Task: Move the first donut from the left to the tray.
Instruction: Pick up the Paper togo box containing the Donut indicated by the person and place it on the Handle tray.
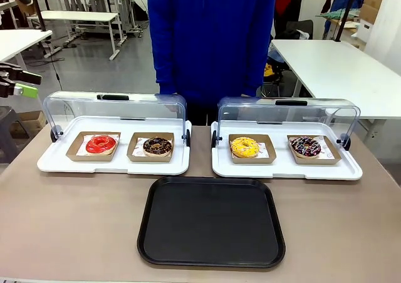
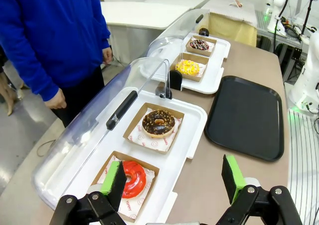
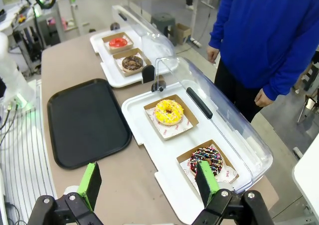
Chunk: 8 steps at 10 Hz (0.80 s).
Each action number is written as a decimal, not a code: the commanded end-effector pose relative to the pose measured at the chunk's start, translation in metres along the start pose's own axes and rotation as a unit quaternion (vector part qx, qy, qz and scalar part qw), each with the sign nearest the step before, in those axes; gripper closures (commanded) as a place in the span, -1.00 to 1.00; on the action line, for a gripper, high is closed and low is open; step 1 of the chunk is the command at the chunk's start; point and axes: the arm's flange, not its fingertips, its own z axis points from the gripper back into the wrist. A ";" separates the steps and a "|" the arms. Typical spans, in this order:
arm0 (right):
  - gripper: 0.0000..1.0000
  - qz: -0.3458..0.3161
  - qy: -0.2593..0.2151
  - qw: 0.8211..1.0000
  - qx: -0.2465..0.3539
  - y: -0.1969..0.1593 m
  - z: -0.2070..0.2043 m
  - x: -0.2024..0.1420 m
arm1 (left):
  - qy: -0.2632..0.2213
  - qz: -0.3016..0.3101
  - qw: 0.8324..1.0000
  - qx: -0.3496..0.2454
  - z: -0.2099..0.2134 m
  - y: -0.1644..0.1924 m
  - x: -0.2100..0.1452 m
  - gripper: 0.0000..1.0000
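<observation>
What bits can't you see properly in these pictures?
- Left wrist view: a green pad of the left claw covers part of the red donut.
- Right wrist view: a pad of the right claw hides the sprinkle donut edge.
- Left wrist view: print on the paper under the chocolate donut is too small to read.

The red donut [image 1: 101,144] has glossy bright red icing. The chocolate donut [image 1: 156,146] is dark brown with paler bits, the yellow donut [image 1: 244,147] is yellow, and the fourth donut [image 1: 306,147] is dark with many-coloured sprinkles. The cardboard trays [image 1: 74,150] are brown. The tray [image 1: 212,222] is plain black. The display trays [image 1: 113,165] are white and their lids [image 1: 75,111] are clear with black handles [image 1: 113,97]. The desk [image 1: 75,220] is grey-brown. The person's top [image 1: 213,39] is bright blue. The left end effector [image 2: 172,180] and the right end effector [image 3: 148,184] are black with green pads [image 2: 110,177].
</observation>
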 end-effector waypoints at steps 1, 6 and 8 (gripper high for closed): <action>-1.00 0.013 -0.011 1.000 0.001 -0.002 -0.001 0.001 | -0.004 -0.002 1.000 -0.003 0.000 0.000 0.000 -1.00; -1.00 0.013 -0.011 1.000 0.001 -0.002 -0.001 0.001 | -0.004 -0.002 1.000 -0.003 0.000 0.000 0.000 -1.00; -1.00 0.013 -0.011 1.000 0.001 -0.002 -0.001 0.001 | -0.004 -0.002 1.000 -0.003 0.000 0.000 0.000 -1.00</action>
